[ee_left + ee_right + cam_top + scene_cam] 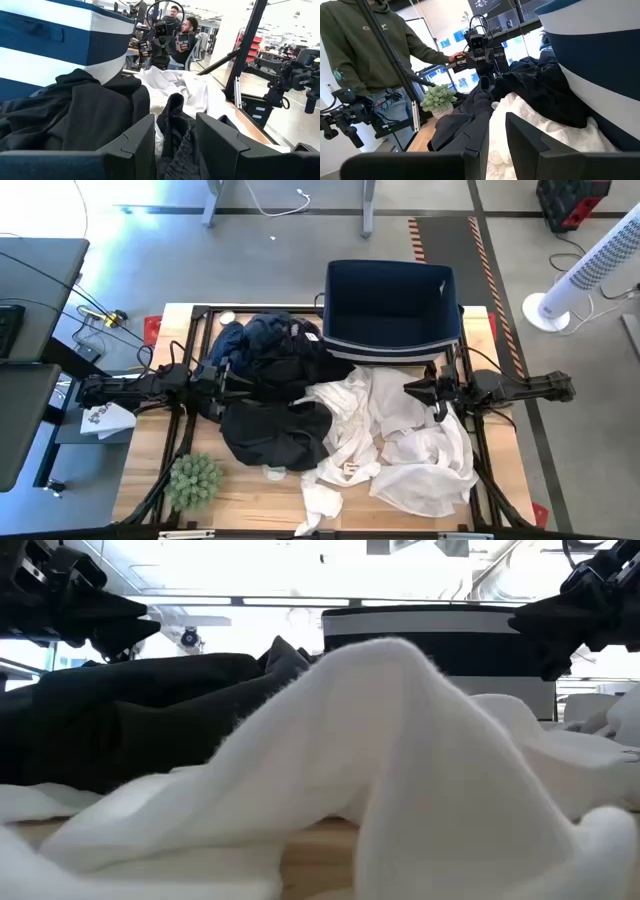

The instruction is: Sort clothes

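Left gripper (222,383) over crumpled black fabric garment (275,430), jaws open. Right gripper (420,392) over large white fabric garments (400,440), jaws open. Navy blue garments (262,340) beside navy rectangular bin (390,305) on table (250,490).

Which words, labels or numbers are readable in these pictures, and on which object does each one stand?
None can be read.
White garment: a small reddish mark, too small to read.
Person's green hoodie: a small chest logo, too blurred to read.
Navy bin: no text visible.
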Action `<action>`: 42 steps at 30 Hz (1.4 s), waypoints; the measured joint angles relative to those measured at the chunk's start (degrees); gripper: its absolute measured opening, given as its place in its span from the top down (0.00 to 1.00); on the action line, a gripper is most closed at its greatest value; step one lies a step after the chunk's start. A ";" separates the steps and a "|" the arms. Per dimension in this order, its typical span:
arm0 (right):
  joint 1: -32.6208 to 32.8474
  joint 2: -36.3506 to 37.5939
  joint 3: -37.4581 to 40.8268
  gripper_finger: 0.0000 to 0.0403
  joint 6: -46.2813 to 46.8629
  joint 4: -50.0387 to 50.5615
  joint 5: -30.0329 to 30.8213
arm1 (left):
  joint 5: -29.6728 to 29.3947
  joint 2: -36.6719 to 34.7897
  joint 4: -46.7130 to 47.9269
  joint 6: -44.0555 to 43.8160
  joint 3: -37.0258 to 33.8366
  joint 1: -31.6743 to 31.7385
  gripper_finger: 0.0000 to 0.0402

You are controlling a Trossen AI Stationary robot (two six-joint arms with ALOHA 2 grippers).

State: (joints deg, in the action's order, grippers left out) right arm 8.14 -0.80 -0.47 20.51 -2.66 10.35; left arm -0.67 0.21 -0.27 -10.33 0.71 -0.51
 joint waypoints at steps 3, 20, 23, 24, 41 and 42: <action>0.00 0.02 -0.02 0.85 0.00 0.00 0.00 | 0.00 0.00 0.00 0.00 0.00 0.00 0.65; -0.02 0.02 0.00 0.85 0.00 0.00 0.02 | 0.00 0.00 0.02 0.00 0.00 0.00 0.65; 0.00 0.00 -0.02 0.85 0.00 0.00 0.00 | 0.00 0.00 0.02 0.00 0.00 0.00 0.65; -0.01 0.02 -0.01 0.85 0.00 0.00 0.01 | 0.01 0.00 0.02 0.00 0.00 0.00 0.65; 0.00 0.00 0.00 0.85 0.00 0.00 0.00 | -0.35 0.04 -0.56 0.18 -0.02 0.00 0.65; -0.02 0.00 -0.02 0.85 0.00 0.00 0.00 | -1.58 0.23 -1.52 0.56 -0.01 0.08 0.65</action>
State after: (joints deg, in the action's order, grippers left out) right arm 8.12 -0.80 -0.49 20.51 -2.66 10.35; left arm -2.25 0.44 -1.79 -9.76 0.70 -0.43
